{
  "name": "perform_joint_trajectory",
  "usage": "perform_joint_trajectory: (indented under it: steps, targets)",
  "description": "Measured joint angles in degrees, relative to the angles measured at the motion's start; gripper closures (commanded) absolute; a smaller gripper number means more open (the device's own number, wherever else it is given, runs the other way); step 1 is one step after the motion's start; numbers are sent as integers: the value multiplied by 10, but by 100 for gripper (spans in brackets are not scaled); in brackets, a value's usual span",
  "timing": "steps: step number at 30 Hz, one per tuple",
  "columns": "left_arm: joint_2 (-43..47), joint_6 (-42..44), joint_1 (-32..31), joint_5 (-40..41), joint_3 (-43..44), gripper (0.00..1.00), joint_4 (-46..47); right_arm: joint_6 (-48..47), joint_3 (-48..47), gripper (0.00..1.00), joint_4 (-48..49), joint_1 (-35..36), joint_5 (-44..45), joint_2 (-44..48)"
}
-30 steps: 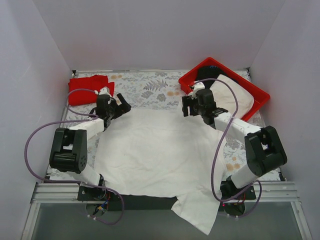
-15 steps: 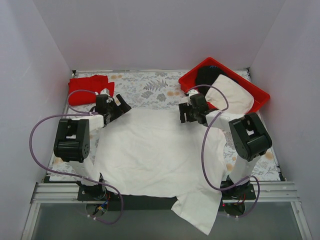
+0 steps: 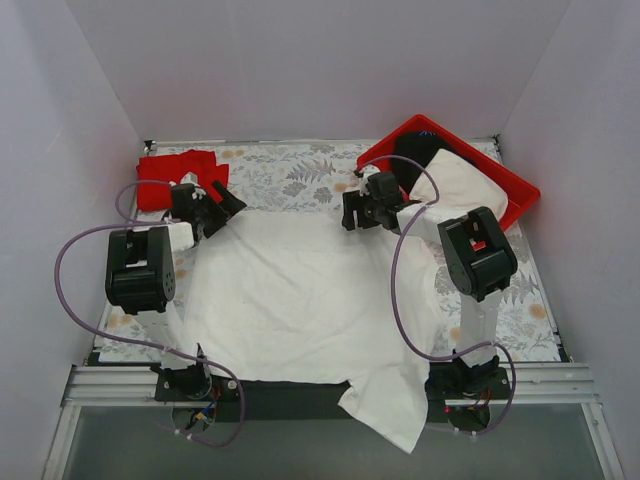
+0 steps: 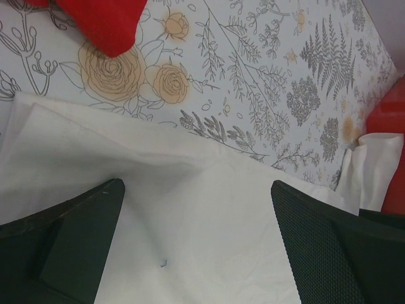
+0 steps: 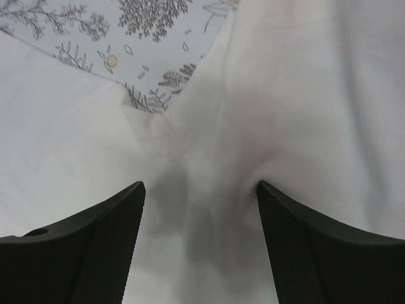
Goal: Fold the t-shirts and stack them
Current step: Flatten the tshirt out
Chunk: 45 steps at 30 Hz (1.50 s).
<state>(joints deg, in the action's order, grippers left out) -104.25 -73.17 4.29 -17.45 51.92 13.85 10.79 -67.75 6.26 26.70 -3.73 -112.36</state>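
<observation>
Floral-patterned table [image 3: 300, 170] in a white-walled booth, white t-shirt [image 3: 300, 300] spread flat beneath both grippers, left gripper [image 3: 222, 207] with jaws spread wide over its far corner, right gripper [image 3: 355, 217] likewise spread, holding nothing, red t-shirt [image 3: 175, 172] folded just beyond the left gripper.

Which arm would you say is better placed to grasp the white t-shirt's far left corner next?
Left, most likely. The left pincer hangs open over the far left edge of the white t-shirt, with that corner close beside one finger. The right pincer, also open, sits across the shirt at its far right.
</observation>
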Motion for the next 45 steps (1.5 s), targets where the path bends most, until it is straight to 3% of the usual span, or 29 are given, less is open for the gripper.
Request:
perform_joint_trajectory:
  steps: [18, 25, 29, 37, 40, 45]
  targets:
    - [-108, -17, 66, -20, 134, 5, -1, 8, -344, 34, -112, 12, -59, -213]
    - [-91, -1, 62, 2, 137, 5, -24, -10, -385, 34, -139, 12, -70, -230]
    - [-14, 11, 51, 33, 102, 4, -39, -22, -342, 33, -137, 13, -65, -191]
    - [198, 23, 11, 71, -4, 4, -27, -20, -105, 33, -87, 23, -23, 69]
    - [203, 24, 12, 76, -40, 4, -31, -18, -31, 33, -52, 26, -5, 137]
    - [183, 24, 12, 76, -91, 4, -62, -15, 46, 33, -37, 26, 17, 155]
